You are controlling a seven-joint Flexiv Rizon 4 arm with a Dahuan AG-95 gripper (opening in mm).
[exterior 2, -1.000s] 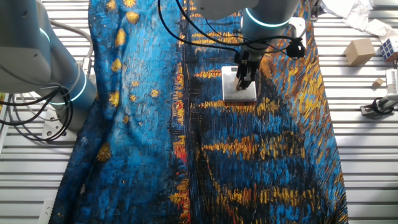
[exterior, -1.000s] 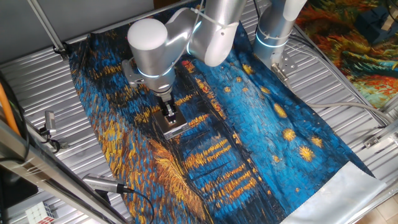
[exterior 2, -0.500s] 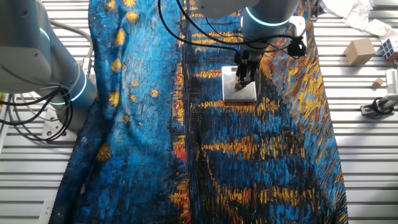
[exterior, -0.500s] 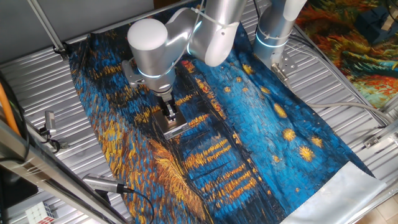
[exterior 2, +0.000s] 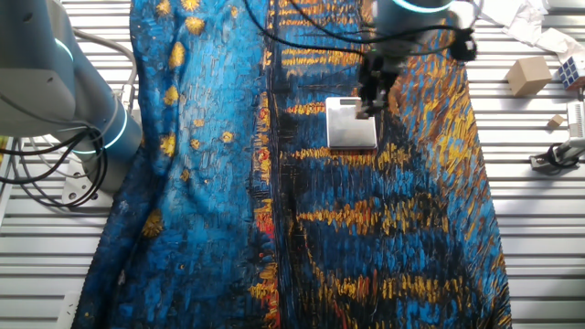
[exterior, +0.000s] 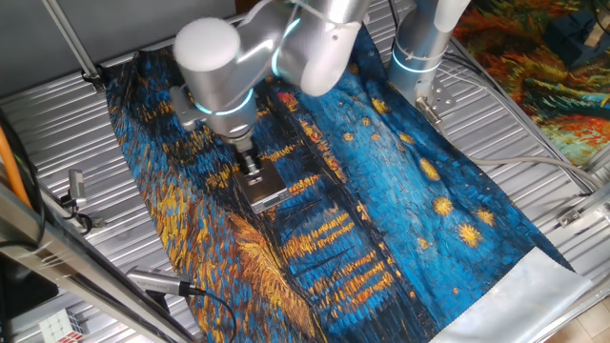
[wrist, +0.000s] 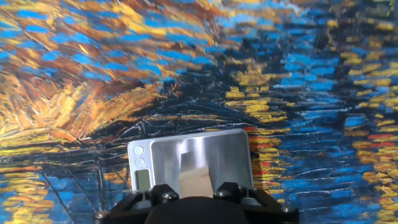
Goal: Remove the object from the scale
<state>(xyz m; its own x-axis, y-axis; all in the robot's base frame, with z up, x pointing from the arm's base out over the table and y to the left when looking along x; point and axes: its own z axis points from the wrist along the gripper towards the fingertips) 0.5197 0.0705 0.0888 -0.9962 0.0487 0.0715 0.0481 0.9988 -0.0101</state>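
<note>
1. A painted cloth [exterior: 400, 210] in blue and yellow is being spread over a table [exterior: 48, 114] of silver metal slats.
2. A scale [exterior: 270, 196] is being shown lying flat on the cloth. It is a thin square plate with a shiny top.
3. The claw [exterior: 252, 170] is being held by the grey arm [exterior: 286, 48] just over the scale, near one edge of it.
4. From the other side, the claw [exterior 2: 373, 102] is being seen over the top right corner of the scale [exterior 2: 347, 130], and the rest of the plate is being shown bare.
5. In the hand view, a small tan block [wrist: 194, 182] is being seen right past the dark body of the claw, in front of the scale [wrist: 214, 149].
6. The block is being gripped in the claw, with the fingers pulled in narrow around it. The fingers themselves are being mostly hidden in the hand view.
7. The block is being kept above the plate, not touching it.
8. Two round buttons and a small screen are being shown on the left strip of the scale in the hand view.
9. A small brown box [exterior 2: 528, 75] is being left on the table, well apart from the scale.
</note>
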